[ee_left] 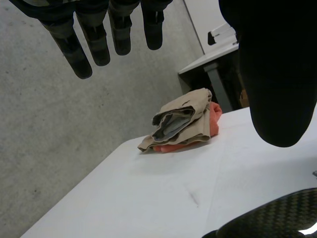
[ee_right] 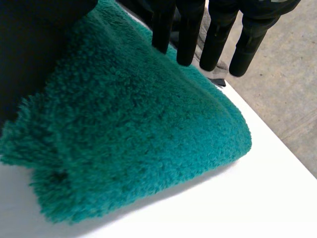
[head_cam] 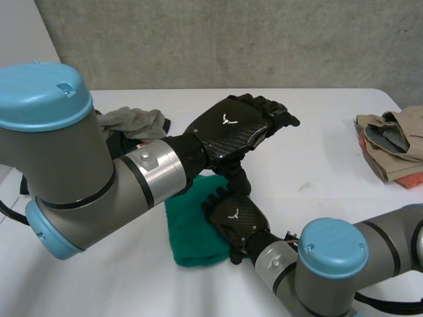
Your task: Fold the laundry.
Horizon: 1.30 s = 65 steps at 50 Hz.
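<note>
Folded teal towel (head_cam: 190, 232) under the right hand (head_cam: 232, 219), left hand (head_cam: 231, 129) held in the air.
In the head view, crumpled grey clothes (head_cam: 135, 122) lie at the upper left of the white table (head_cam: 324, 165). At centre the left hand hangs above the table, fingers straight and loosely together, holding nothing. Just below it, at lower centre, the towel lies flat on the table. The right hand rests on the towel's right part, fingers stretched out, gripping nothing. A folded tan-and-orange stack (head_cam: 390, 148) sits at the right edge.

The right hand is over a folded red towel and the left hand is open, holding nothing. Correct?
Not quite: the towel under the right hand is green, not red; the right wrist view shows it. The left hand is open and empty.
</note>
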Each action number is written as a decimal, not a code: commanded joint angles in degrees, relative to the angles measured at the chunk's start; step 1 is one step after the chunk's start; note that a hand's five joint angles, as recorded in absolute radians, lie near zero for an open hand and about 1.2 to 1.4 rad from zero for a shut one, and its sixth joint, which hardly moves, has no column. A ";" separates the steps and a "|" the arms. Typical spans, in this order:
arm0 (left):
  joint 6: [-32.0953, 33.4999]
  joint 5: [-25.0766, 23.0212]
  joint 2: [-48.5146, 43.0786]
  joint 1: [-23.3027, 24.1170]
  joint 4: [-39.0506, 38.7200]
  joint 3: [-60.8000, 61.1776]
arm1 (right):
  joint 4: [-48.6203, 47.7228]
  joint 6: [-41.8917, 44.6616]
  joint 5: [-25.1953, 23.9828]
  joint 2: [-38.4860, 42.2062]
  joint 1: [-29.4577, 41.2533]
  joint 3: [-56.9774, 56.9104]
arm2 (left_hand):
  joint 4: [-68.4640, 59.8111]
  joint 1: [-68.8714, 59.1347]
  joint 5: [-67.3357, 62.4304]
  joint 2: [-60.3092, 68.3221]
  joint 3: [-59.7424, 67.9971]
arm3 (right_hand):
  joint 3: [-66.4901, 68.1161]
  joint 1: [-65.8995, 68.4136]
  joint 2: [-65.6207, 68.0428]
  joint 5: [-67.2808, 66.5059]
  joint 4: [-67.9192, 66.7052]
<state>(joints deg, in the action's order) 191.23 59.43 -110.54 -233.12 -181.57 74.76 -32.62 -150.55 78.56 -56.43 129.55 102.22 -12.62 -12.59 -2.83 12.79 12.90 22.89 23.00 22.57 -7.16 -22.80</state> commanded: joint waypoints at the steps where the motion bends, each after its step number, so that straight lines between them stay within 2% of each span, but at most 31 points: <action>1: 0.02 0.42 0.15 -0.14 -0.01 0.12 | 0.10 -0.10 0.02 1.32 0.00 -4.13 | -3.14 -3.17 -2.93 2.98 2.87 | 6.20 6.09 6.52 -11.93 -6.29; 6: 0.02 0.42 0.59 -1.11 -0.01 0.12 | 0.18 -0.19 -0.07 3.25 0.00 -7.12 | -3.14 -3.17 -2.94 2.98 2.87 | 6.87 6.76 7.19 -12.60 -6.96; 10: 0.02 0.42 0.76 -1.73 -0.01 0.12 | 0.18 -0.19 -0.07 4.66 0.00 -8.87 | -3.14 -3.17 -2.94 2.98 2.87 | 15.59 15.48 15.91 -21.32 -15.68; 13: 0.11 0.42 0.85 -2.08 -0.01 0.12 | 0.18 -0.19 -0.51 4.75 -0.09 -9.84 | -3.14 -3.17 -2.94 2.98 2.87 | 39.43 39.32 39.75 -45.16 -39.52; 14: 0.02 0.42 0.85 -2.25 -0.01 0.12 | 0.10 -0.36 -0.68 4.66 -0.26 -10.11 | -3.14 -3.17 -2.94 2.98 2.87 | 53.66 53.55 53.98 -59.39 -53.75; 15: 0.02 0.42 0.85 -2.25 -0.01 0.12 | 0.01 -0.45 -0.77 4.58 -0.26 -10.28 | -3.31 -3.34 -3.10 3.15 3.04 | 57.08 56.97 57.40 -62.80 -57.16; 23: 0.02 0.60 0.94 -2.78 -0.28 -0.06 | 0.54 -0.98 -0.33 1.42 -1.75 -10.29 | -3.14 -3.17 -2.94 2.98 2.87 | 57.11 57.00 57.43 -62.84 -57.20; 30: 0.02 0.60 1.20 -3.40 -0.37 -0.32 | 1.24 -0.28 -2.09 -3.94 -14.57 -5.54 | -3.14 -3.17 -2.94 2.98 2.87 | 57.11 57.00 57.43 -62.84 -57.20; 36: 0.02 0.60 1.55 -3.48 -0.37 -0.32 | 0.89 -0.01 -10.43 -6.06 -26.18 -5.62 | -3.14 -3.17 -2.94 2.98 2.87 | 57.11 57.00 57.43 -62.84 -57.20; 41: 0.02 0.60 1.56 -3.48 -0.37 -0.76 | -0.52 -1.33 -15.71 -6.15 -31.72 -10.97 | -3.14 -3.17 -2.94 2.98 2.87 | 57.11 57.00 57.43 -62.84 -57.20; 47: 0.02 0.60 1.56 -3.40 -0.37 -0.85 | -2.27 -6.15 -15.10 -5.88 -36.38 -20.12 | -3.14 -3.17 -2.94 2.98 2.87 | 57.11 57.00 57.43 -62.84 -57.20; 50: 0.02 0.60 1.56 -3.40 -0.37 -1.11 | -5.08 -13.26 -14.40 -5.97 -40.16 -25.13 | -3.14 -3.17 -2.94 2.98 2.87 | 57.11 57.00 57.43 -62.84 -57.20; 54: 0.02 0.60 1.64 -3.40 -0.37 -1.73 | -10.69 -22.58 -13.43 -3.79 -45.95 -31.36 | -3.14 -3.17 -2.94 2.98 2.87 | 57.11 57.00 57.43 -62.84 -57.20; 59: 0.02 0.60 1.64 -3.31 -0.37 -1.99 | -16.86 -25.67 -14.48 1.66 -51.58 -35.24 | -3.14 -3.17 -2.94 2.98 2.87 | 57.11 57.00 57.43 -62.84 -57.20; 62: 0.02 0.60 1.64 -3.22 -0.37 -1.90 | -20.72 -25.94 -16.32 6.76 -54.84 -36.48 | -3.14 -3.17 -2.94 2.98 2.87 | 57.11 57.00 57.43 -62.84 -57.20; 65: 0.02 0.69 1.56 -3.04 -0.37 -1.73 | -24.50 -26.11 -20.45 12.47 -56.68 -36.65 | -3.31 -3.34 -3.10 3.15 3.04 | 57.11 57.00 57.43 -62.84 -57.20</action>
<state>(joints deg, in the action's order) 191.25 60.05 -108.91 -236.33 -181.93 72.86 -50.84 -176.55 63.17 -52.81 76.87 66.42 -12.62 -12.59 -2.84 12.79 12.90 66.35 58.35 65.47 -53.70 -68.49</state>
